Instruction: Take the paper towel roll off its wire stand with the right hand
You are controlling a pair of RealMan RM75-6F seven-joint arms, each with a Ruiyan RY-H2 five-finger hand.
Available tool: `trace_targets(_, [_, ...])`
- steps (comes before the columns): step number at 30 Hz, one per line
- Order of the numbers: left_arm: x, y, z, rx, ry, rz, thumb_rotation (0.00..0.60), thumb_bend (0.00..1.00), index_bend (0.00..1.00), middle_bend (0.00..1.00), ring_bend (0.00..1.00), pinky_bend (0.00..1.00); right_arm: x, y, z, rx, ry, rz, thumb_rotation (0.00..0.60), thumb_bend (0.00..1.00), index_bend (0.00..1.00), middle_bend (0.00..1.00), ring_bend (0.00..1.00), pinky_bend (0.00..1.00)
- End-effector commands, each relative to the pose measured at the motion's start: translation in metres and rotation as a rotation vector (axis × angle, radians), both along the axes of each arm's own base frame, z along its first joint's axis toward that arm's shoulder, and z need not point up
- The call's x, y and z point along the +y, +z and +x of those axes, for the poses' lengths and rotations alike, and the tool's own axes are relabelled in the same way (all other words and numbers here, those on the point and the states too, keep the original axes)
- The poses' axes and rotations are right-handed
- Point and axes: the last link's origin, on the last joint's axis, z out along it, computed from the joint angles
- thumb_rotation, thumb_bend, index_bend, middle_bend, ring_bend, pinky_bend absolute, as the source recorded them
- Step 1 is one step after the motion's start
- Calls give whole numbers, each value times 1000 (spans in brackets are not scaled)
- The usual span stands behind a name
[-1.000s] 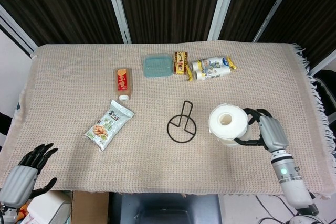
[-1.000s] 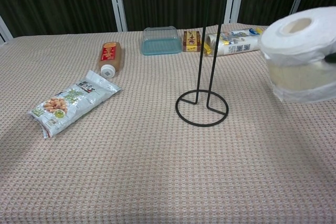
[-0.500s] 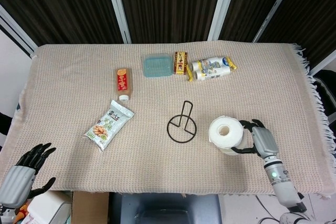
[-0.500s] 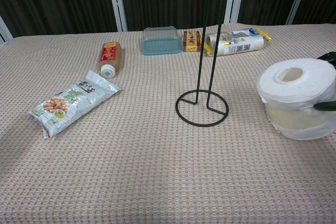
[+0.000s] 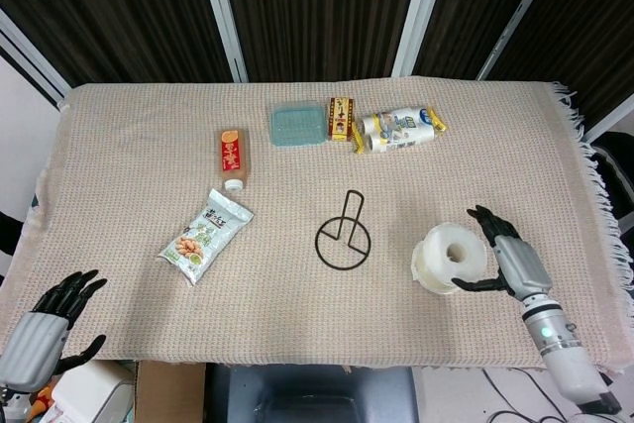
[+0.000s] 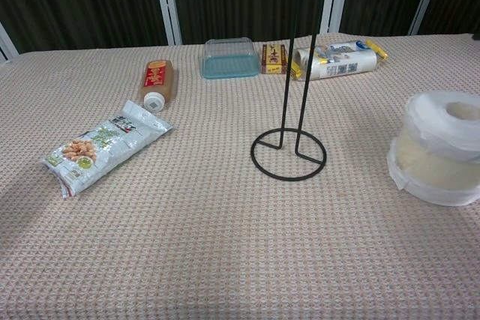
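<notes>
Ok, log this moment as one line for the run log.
paper towel roll: upright on cloth, off wire stand | right hand: open, letting go of roll | left hand: idle, open

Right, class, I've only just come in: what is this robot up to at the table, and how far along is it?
The paper towel roll is already off the wire stand and stands upright on the table cloth, to the right of the empty stand. The right hand is beside the roll with its fingers open; it has let go of the roll. The left hand rests at the near left corner, holding nothing. Snack packets and a bottle lie untouched farther back.
</notes>
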Motion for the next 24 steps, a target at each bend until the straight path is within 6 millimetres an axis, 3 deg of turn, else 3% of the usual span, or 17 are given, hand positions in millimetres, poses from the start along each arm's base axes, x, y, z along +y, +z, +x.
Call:
trace_targets(1, [0,0,0,3,1,0,600,290,151,90,87,199,-3,15,1,47,16,-119,600,0,0,92,68,59])
trace_targets(10, [1,4,-3,3,19,42,600,290,151,90,87,199,7,18,-28,494,88,-243,600,0,0,90,15,59])
trace_targets(24, [-3,12,-6,24,51,139,600,292,151,89,86,199,35,25,-47,571,122,-354,600,0,2,56,0,42])
